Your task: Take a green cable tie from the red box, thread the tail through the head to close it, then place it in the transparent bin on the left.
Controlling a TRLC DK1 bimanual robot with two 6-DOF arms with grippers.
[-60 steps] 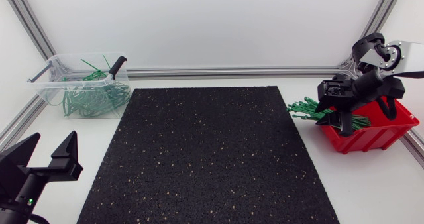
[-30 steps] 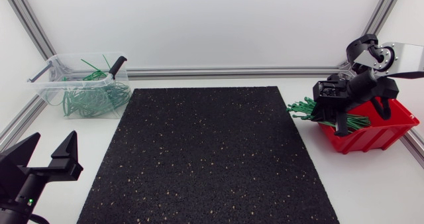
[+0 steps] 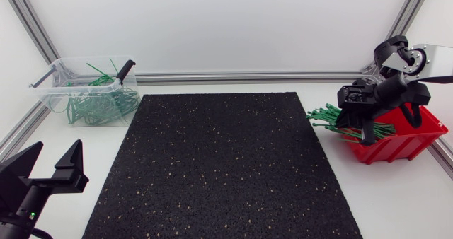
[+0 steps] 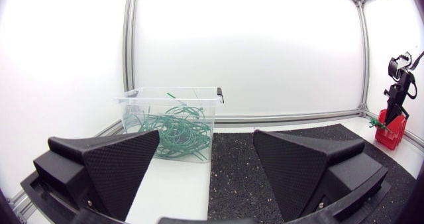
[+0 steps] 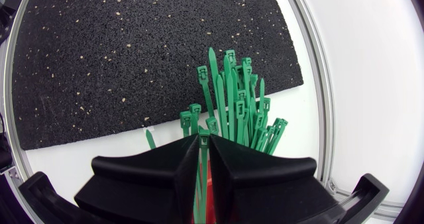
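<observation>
- Right arm [image 3: 396, 90] comes in from the right edge of the table [image 3: 396, 196]. It is bent over the near-left corner of the red box [image 3: 414, 141], with its wrist pointing down.
- Right jaws are closed almost together. In the right wrist view one green cable tie [image 5: 204, 142] is pinched in the thin slot between them, with its head showing just past the tips.
- Left arm [image 3: 21, 196] sits low at the front left corner of the table, off the black mat [image 3: 219, 168].
- Left jaws are spread wide with nothing between them. They face across the table toward the transparent bin [image 4: 199, 91].
- The red box is at the right edge of the table, just beside the mat. It holds a bundle of straight ties [image 5: 235, 98].
- The bundle fans out over the box's open side, and its heads reach the white table and the mat's edge.
- The transparent bin stands at the far left corner of the table, close to the mat's corner but apart from it.
- A tangle of looped ties [image 3: 99, 106] lies in the bin, and a few tails stick up above the rim.
</observation>
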